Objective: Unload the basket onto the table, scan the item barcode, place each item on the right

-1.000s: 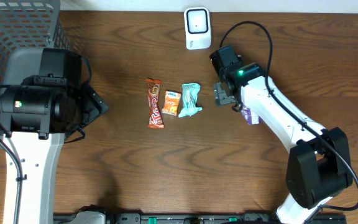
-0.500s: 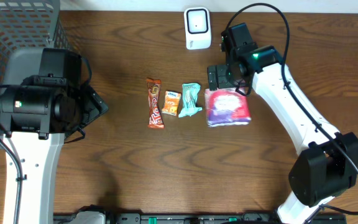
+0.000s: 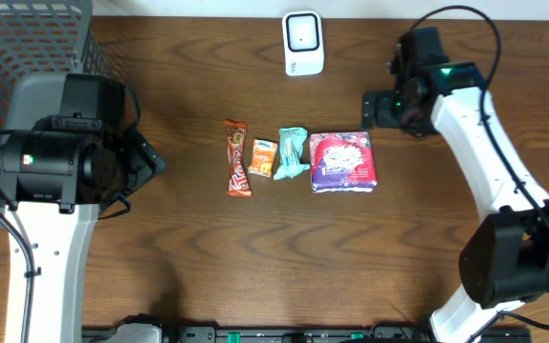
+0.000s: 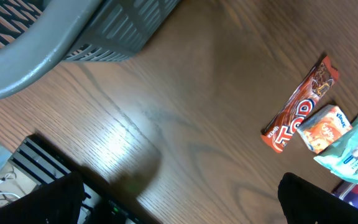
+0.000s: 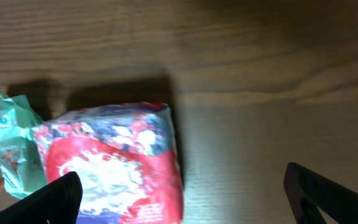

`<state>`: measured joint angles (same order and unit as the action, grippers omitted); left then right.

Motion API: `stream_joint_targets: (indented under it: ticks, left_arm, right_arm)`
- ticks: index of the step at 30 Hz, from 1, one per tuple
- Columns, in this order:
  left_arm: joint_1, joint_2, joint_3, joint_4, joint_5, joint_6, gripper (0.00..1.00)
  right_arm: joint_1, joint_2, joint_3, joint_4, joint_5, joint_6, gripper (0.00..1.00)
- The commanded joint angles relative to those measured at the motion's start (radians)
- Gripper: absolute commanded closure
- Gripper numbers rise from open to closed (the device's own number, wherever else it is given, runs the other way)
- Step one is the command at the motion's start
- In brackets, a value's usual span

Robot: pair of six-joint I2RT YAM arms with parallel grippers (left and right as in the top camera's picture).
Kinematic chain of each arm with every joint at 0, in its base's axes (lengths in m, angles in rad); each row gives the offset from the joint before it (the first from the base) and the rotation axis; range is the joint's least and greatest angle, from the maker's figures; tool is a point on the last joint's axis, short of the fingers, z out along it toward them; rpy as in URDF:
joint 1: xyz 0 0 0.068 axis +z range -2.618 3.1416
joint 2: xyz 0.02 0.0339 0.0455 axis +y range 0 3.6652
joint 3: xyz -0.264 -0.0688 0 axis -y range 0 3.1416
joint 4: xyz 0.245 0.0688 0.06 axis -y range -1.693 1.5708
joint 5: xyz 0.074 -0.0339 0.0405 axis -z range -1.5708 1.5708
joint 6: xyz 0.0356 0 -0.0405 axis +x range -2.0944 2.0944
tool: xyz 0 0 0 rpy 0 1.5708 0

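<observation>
A red-and-purple pack (image 3: 342, 160) lies flat on the wooden table, last in a row with a teal packet (image 3: 293, 152), a small orange packet (image 3: 262, 158) and a red-brown bar (image 3: 238, 158). No barcode shows on any of them. The white scanner (image 3: 303, 43) stands at the table's far edge. My right gripper (image 3: 377, 108) hovers open, above and to the right of the pack and apart from it. In the right wrist view the pack (image 5: 114, 162) lies below the open right gripper (image 5: 182, 199). My left gripper (image 3: 151, 162) is open and empty at the left.
A grey mesh basket (image 3: 27, 48) fills the far left corner, and it shows in the left wrist view as the basket (image 4: 73, 31). That view also holds the bar (image 4: 300, 106), the orange packet (image 4: 328, 127) and the teal packet (image 4: 353, 146), far from the open left gripper (image 4: 179, 205).
The right gripper has let go of the red-and-purple pack, which now lies beside the teal packet, and has drawn back up and to the right. The left arm has not moved.
</observation>
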<state>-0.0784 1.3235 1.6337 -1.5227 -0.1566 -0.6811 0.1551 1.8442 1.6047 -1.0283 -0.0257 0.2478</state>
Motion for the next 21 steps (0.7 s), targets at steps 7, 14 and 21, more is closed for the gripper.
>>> stream_joint_targets:
  ticks: [7, 14, 21]
  left_arm:
    - [0.005, -0.012, -0.001, -0.006, -0.013, -0.009, 0.01]
    - [0.005, -0.012, -0.001, -0.006, -0.013, -0.009, 0.01]
    - [0.005, -0.012, -0.001, -0.006, -0.013, -0.009, 0.01]
  right_arm:
    - [-0.034, -0.019, 0.016, -0.031, -0.048, -0.028, 0.01]
    - [-0.033, -0.019, 0.016, -0.031, -0.048, -0.028, 0.01]
    - [-0.031, -0.019, 0.016, -0.031, -0.048, -0.028, 0.01]
